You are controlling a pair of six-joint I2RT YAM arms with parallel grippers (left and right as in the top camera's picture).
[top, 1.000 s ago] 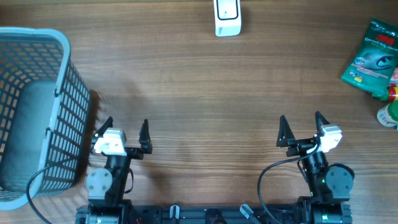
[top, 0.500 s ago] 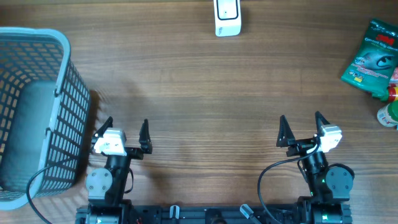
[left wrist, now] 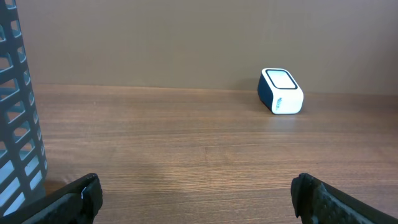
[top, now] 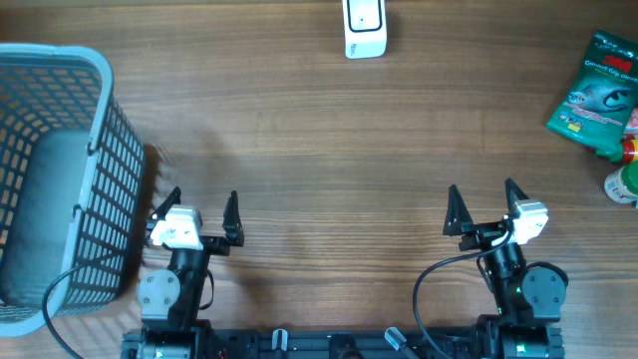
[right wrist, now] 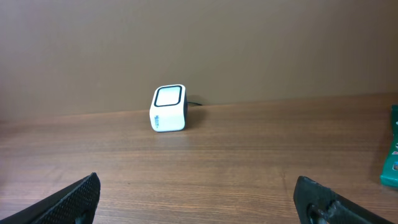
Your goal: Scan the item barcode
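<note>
A white barcode scanner (top: 365, 28) with a dark window stands at the far middle edge of the table; it also shows as the scanner (left wrist: 280, 91) and the scanner (right wrist: 168, 108) in the wrist views. A green packet (top: 597, 85) lies at the far right, with a red-and-white item (top: 625, 170) just below it. My left gripper (top: 203, 207) and right gripper (top: 484, 201) rest at the near edge, both open with nothing between the fingers, far from scanner and items. A sliver of the green packet (right wrist: 392, 158) appears at the right wrist view's edge.
A grey slatted basket (top: 55, 179) stands at the left, close beside my left gripper; its wall (left wrist: 15, 118) fills the left wrist view's left edge. Bare wooden tabletop (top: 339, 150) lies between the grippers and the scanner.
</note>
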